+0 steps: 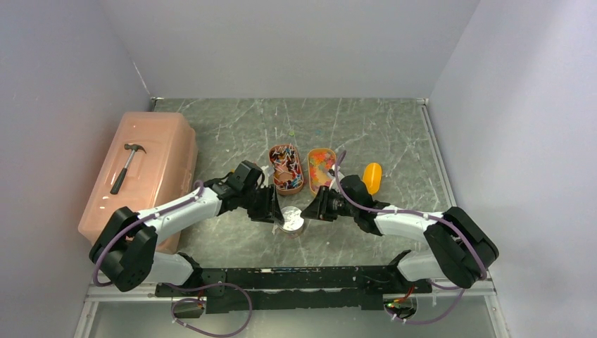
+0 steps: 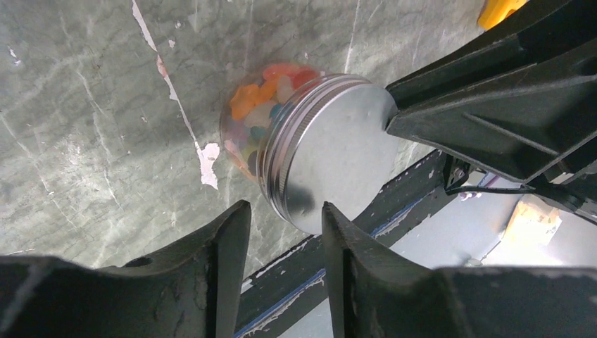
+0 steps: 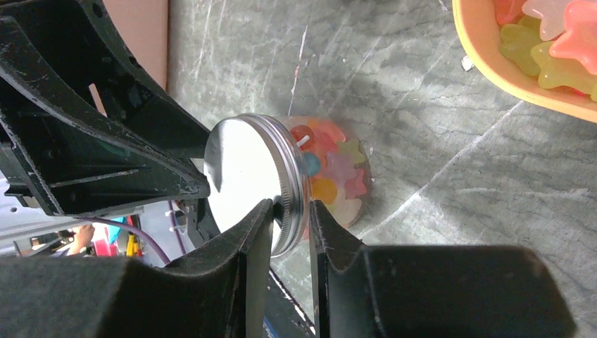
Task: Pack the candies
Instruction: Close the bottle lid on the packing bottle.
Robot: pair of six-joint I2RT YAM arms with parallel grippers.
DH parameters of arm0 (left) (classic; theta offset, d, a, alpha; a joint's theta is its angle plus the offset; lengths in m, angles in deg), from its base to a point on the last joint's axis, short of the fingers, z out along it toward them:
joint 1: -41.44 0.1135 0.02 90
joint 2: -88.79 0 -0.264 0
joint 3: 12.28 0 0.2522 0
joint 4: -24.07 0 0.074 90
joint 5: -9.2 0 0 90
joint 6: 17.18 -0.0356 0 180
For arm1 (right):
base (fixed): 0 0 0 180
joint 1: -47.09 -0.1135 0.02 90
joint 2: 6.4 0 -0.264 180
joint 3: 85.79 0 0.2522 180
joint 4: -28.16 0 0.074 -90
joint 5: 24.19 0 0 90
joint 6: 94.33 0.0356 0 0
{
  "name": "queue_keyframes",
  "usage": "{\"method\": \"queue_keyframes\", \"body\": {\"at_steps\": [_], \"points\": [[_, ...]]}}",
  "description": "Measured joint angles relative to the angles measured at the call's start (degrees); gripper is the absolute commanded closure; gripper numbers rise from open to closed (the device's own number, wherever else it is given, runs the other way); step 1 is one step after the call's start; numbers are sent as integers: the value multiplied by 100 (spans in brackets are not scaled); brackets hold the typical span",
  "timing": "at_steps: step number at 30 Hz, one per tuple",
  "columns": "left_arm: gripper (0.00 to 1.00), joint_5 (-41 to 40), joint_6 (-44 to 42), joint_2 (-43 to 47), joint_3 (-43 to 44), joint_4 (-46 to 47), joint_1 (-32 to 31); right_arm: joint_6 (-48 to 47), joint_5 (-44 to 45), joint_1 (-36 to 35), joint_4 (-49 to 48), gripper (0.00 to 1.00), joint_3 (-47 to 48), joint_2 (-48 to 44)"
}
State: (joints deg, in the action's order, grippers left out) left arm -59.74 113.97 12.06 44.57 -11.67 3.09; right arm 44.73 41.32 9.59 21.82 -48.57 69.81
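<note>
Close to the middle of the bench's near edge, my right pincer is nearly closed. Its two fingers nip the rim of a silver lid, one on the flat top and the other against the ribbed side. The lid sits on a small clear jar packed with candies, star-shaped and orange, yellow, pink and blue. I cannot tell whether the jar stands level or tipped.

My left pincer comes in from the opposite side with its fingers a narrow gap apart. The lid's edge lies right at their tips, but I cannot tell whether they grip it.

Farther in, around the bench's middle, two oval orange trays lie side by side with more candies in them, mixed red, blue and white in the left one and glossy orange and yellow in the right. A yellow-orange scoop lies just to their right. Along the left edge sits a pink box with a hammer resting on its top.
</note>
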Motion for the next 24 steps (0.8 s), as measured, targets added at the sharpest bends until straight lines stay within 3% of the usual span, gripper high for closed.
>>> {"method": "queue_keyframes", "body": {"at_steps": [11,24], "points": [[47,-50,-9,-105,98,35,214,-66,37,-11,46,71,35,-9],[60,634,249,-254,-487,1167,573,-129,153,-33,120,72,39,-68]]}}
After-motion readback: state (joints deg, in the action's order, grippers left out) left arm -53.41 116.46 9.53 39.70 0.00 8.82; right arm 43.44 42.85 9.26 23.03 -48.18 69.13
